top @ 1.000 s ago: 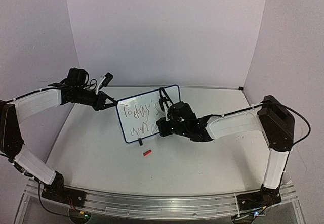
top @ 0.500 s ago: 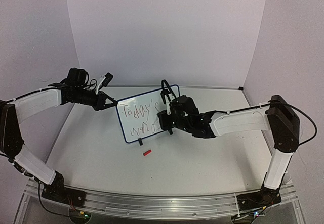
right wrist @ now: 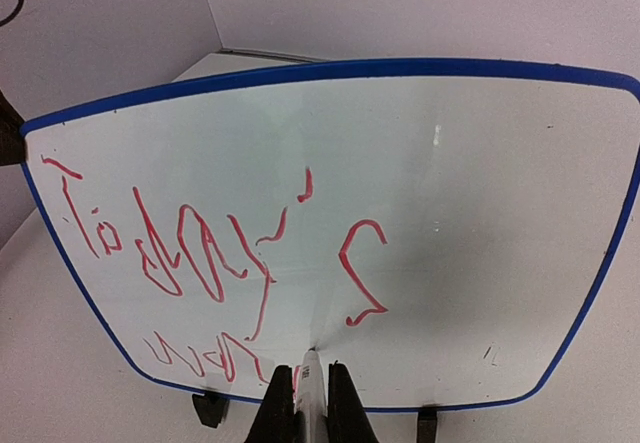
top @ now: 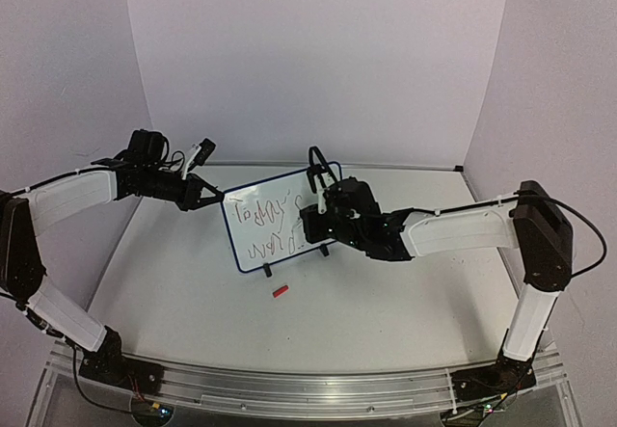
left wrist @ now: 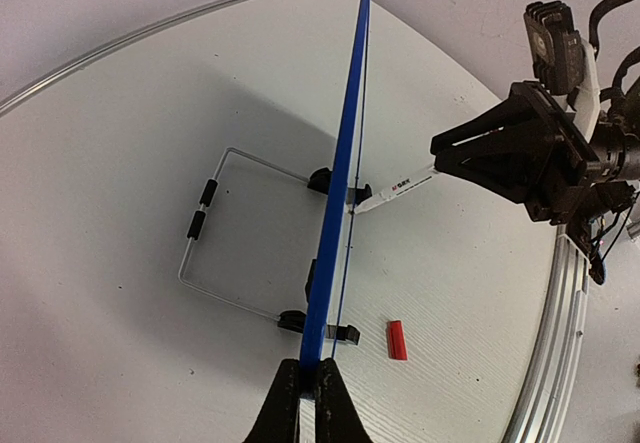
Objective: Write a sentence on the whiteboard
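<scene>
Left claw pinches the whiteboard by its side edge, right claw is clamped on a marker, tip against the whiteboard's bottom row.

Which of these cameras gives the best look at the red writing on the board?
The right wrist view: the writing is large, facing the camera, each red stroke distinct. The top external view shows it small and hard to read. The left wrist view sees the whiteboard edge-on, so no writing shows.
</scene>
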`<state>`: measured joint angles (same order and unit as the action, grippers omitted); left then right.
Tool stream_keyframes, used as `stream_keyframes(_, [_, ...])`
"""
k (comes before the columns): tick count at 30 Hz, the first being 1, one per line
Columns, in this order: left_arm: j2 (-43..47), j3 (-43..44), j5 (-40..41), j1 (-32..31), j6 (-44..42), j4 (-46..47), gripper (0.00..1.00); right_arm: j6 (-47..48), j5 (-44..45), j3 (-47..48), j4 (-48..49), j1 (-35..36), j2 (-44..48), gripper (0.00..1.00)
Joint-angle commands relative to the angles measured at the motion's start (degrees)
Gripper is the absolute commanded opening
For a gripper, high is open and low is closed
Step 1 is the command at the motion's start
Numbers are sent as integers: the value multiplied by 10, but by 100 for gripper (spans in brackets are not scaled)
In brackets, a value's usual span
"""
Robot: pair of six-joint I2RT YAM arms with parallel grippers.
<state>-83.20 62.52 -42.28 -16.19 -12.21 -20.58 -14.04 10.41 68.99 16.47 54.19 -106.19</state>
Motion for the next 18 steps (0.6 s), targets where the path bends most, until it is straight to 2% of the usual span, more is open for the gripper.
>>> stream_keyframes(1, [9, 17, -3, -3, -6, -6, 0, -11, -5, -3, 2, -1, -18, 0])
stream_keyframes(18, [11, 16, -2, -3, -6, -7, 0, -9, 9, -19, -11, 6, -36, 0])
